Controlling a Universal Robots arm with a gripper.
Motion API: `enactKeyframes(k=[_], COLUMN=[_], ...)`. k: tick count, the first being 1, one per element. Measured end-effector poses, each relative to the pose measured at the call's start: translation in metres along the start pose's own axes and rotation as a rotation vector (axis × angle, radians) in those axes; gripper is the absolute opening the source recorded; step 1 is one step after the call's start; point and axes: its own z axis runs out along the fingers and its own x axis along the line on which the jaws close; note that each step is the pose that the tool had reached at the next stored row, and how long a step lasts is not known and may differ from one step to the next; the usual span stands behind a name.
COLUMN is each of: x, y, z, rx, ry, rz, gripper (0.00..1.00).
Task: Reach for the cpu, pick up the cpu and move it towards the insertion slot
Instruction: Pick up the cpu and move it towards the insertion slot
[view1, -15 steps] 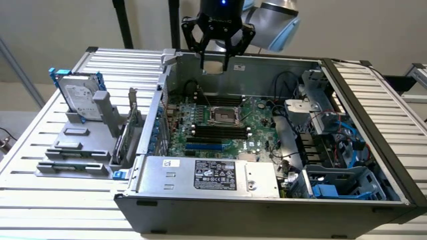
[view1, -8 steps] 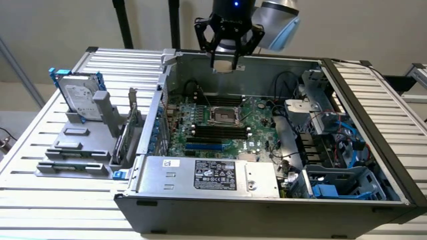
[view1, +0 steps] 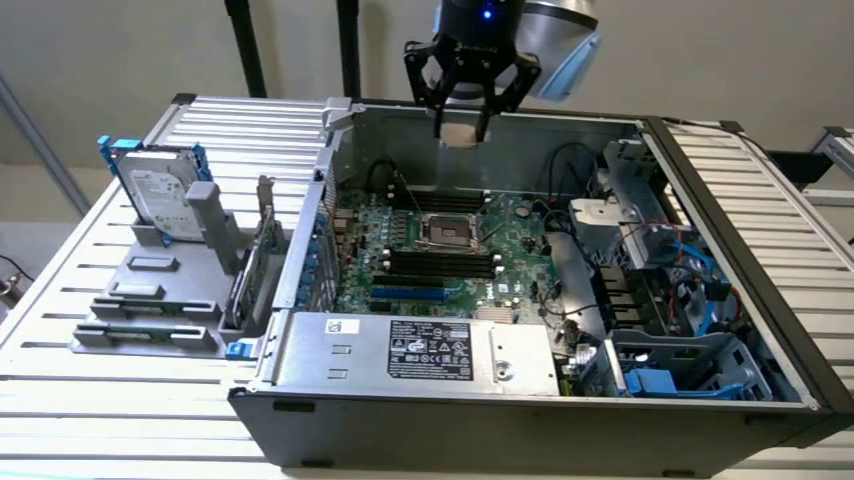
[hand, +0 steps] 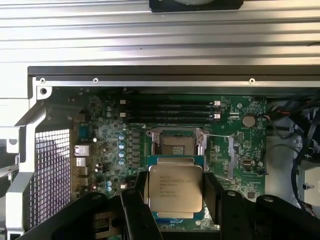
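Note:
My gripper (view1: 462, 135) hangs above the back wall of the open computer case, shut on the cpu (view1: 459, 134), a small flat square chip. In the wrist view the cpu (hand: 175, 187) shows its silver top face with printed text, held by its edges between the black fingers (hand: 210, 192). The insertion slot (view1: 451, 231) is a square socket with a shiny metal frame and dark centre on the green motherboard, below and in front of the gripper. In the wrist view the insertion slot (hand: 175, 144) lies just beyond the chip's far edge.
Black memory slots (view1: 434, 264) flank the socket. A power supply (view1: 420, 352) fills the case's front. Cables and drive bays (view1: 667, 290) crowd the exterior view's right. A grey holder with a hard drive (view1: 163, 200) stands on the slatted table at the exterior view's left.

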Motion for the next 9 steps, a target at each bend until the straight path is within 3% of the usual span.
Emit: enactKeyframes(k=[9], x=[-0.0094], y=[0.0011], z=[0.009], rx=[-0.0003], ry=[-0.01], rz=[-0.001], gripper=[0.54])
